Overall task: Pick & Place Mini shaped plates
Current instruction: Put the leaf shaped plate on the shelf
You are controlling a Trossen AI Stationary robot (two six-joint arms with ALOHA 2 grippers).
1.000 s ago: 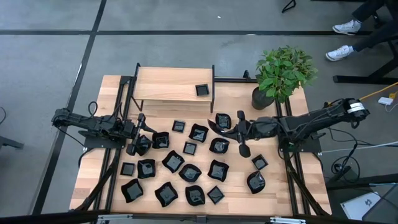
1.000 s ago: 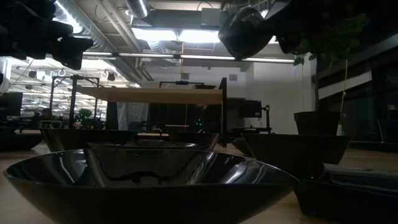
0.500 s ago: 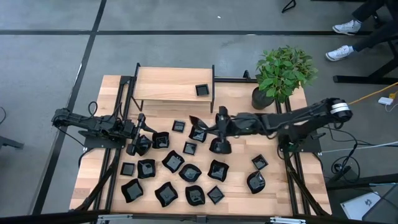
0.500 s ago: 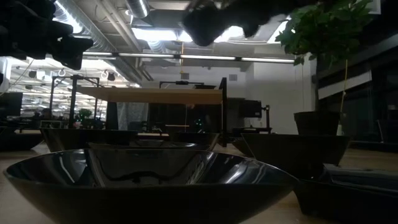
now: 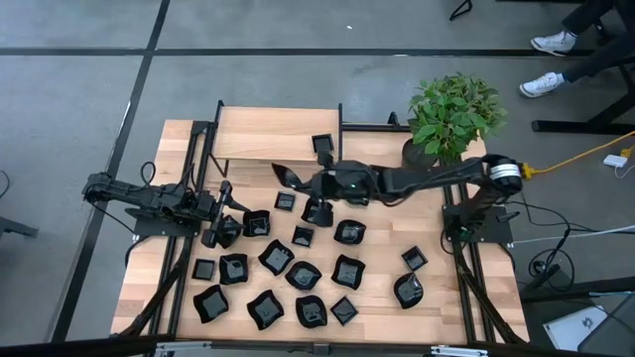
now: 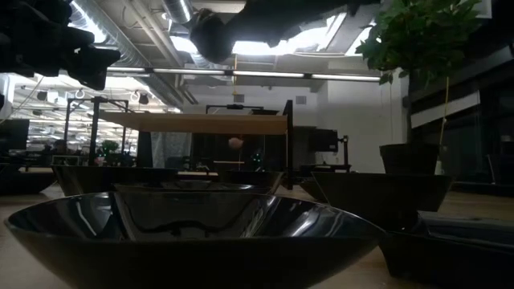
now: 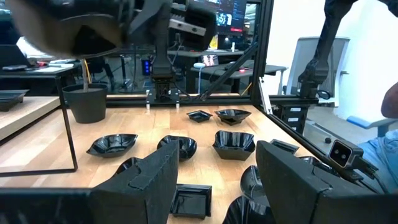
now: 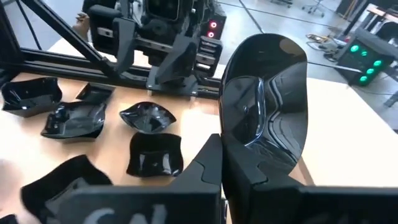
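1. Many mini shaped plates (image 5: 303, 275) lie spread on the wooden table (image 5: 476, 297), all on the near side of the wooden shelf (image 5: 268, 135). They lie flat with rims up, apart or only just touching, so I judge each one can be taken at its edge.
2. One plant pot (image 5: 419, 156) with green leaves stands just beside the shelf's right end, out of the way of the work.
3. One arm, the right one, reaches across the table to the near edge of the shelf. The right gripper (image 5: 306, 182) is closed on a held plate (image 8: 264, 106). In the right wrist view the fingers pinch its rim, so the plate stands on edge, tilted, in the air. I think a rim grip is the only one such a shallow dish allows.
4. One small square plate (image 5: 322, 144) sits already on the shelf, at its right end. So I judge the shelf is the goal, and the held plate is to be put there.
5. Last, the left gripper (image 5: 224, 224) waits low, near the shelf's left leg, above the plates. Its fingers stand apart and hold nothing.
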